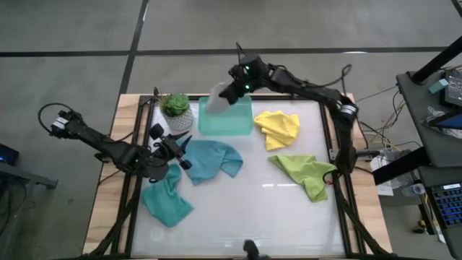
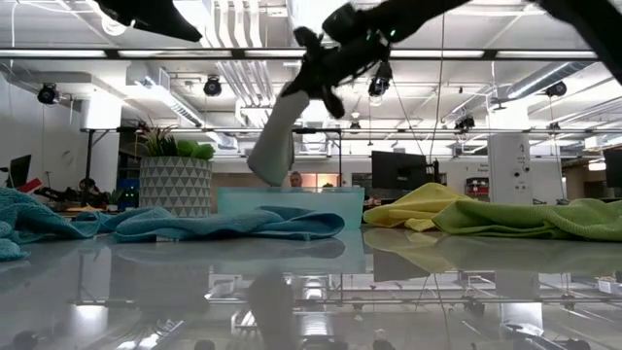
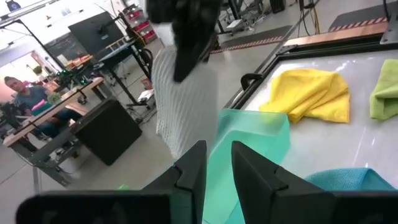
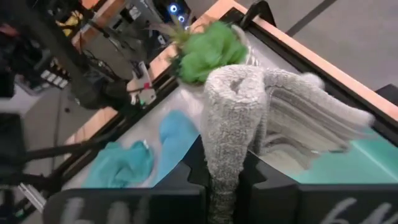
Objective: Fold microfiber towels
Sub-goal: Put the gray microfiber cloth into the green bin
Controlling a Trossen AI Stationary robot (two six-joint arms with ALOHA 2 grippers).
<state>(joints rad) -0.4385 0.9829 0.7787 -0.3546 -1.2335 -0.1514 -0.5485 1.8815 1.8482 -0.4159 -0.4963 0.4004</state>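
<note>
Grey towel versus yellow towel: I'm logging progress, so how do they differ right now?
The grey towel hangs in the air, pinched by the right gripper above the teal tray; the yellow towel lies crumpled on the table, untouched. The grey one droops lengthwise; the yellow one sits bunched up. Both are unfolded.

This is a robotics lab in an open, industrial-style office hall. The white glossy bench sits in a dark metal frame on a bare grey concrete floor. Beyond it run exposed silver ceiling ducts and track lights. Black computer monitors stand on desks; a person sits at a wooden desk. Loose cables trail beside a grey equipment cart.
</note>
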